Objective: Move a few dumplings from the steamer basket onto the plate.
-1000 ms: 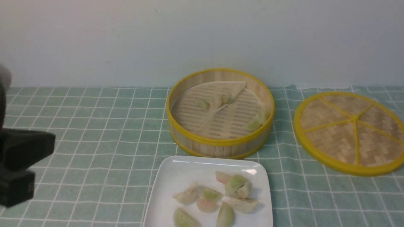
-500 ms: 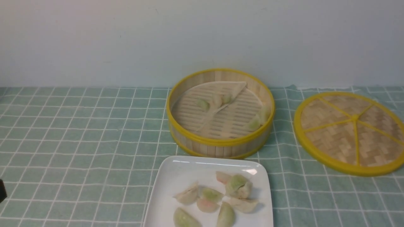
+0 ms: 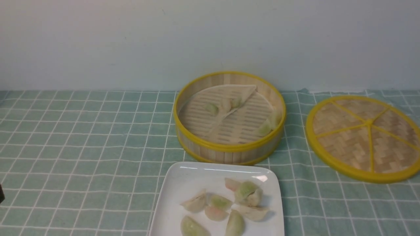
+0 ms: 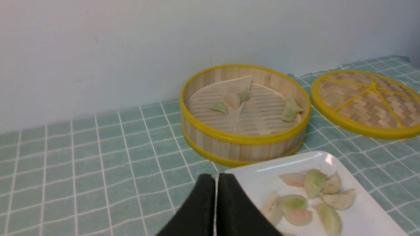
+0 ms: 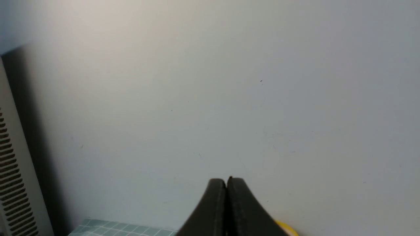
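Recorder: Dumplings are logged in a loose cluster on the white plate. Green, pale and pinkish ones are seen, several of them touching.

Checker: Plate position to be entered against the basket.

Recorder: The plate is placed just in front of the basket, on its near side. Whether the two rims touch cannot be told. Both are set on a green checked cloth.

Checker: Contents of the basket?

Recorder: More dumplings are recorded inside. A small group is found near the middle, on a folded pale liner. Others are leaned against the inner wall on the basket's right side.

Checker: And to the right of the basket?

Recorder: A flat woven lid with yellow spokes is laid there, apart from the basket by a narrow strip of cloth.

Checker: Tool state?

Recorder: The left gripper is noted with its fingers pressed together and nothing between them. It is held on the near side of the basket, high above the table. The right gripper is likewise closed and empty and is pointed at the pale wall. Its place relative to the basket cannot be told.
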